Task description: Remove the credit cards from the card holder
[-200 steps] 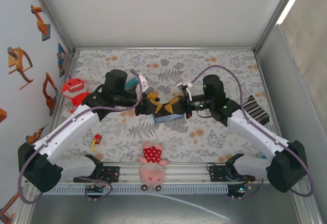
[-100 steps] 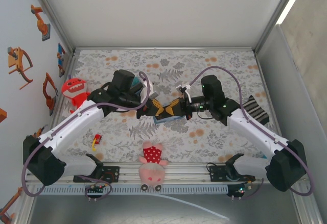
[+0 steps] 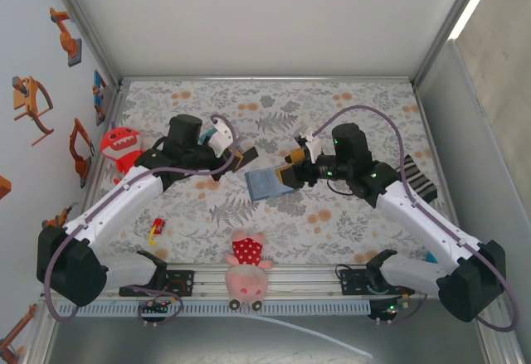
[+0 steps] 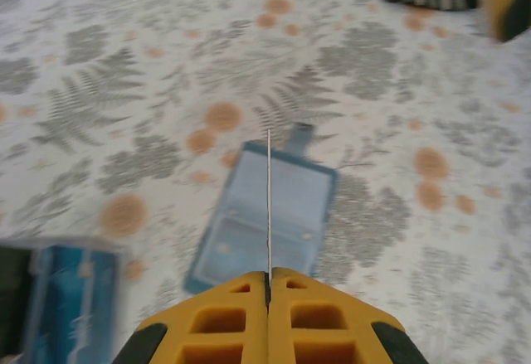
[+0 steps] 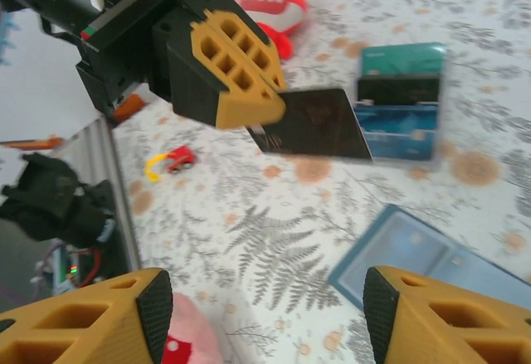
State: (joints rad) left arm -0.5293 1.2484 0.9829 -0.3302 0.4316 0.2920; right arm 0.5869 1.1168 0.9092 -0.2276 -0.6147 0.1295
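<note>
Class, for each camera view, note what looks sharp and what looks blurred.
Top external: sharp and evenly lit. Left wrist: the card holder reads fairly clearly, the striped block at lower left is smeared. Right wrist: soft overall, the red toy blurry.

I see the counter [image 3: 348, 215] patterned with grey ferns and orange blooms on white. The card holder [image 3: 270, 183] is slate blue and the card [image 5: 319, 125] near black. The left gripper [image 4: 268, 279] and right gripper [image 5: 265, 298] have yellow-orange fingers. The plush toy [image 3: 247, 269] is pink with red, white-dotted clothing, the sock [image 3: 415, 180] black-and-grey striped, and the block [image 5: 401, 99] banded teal, black and blue.
</note>
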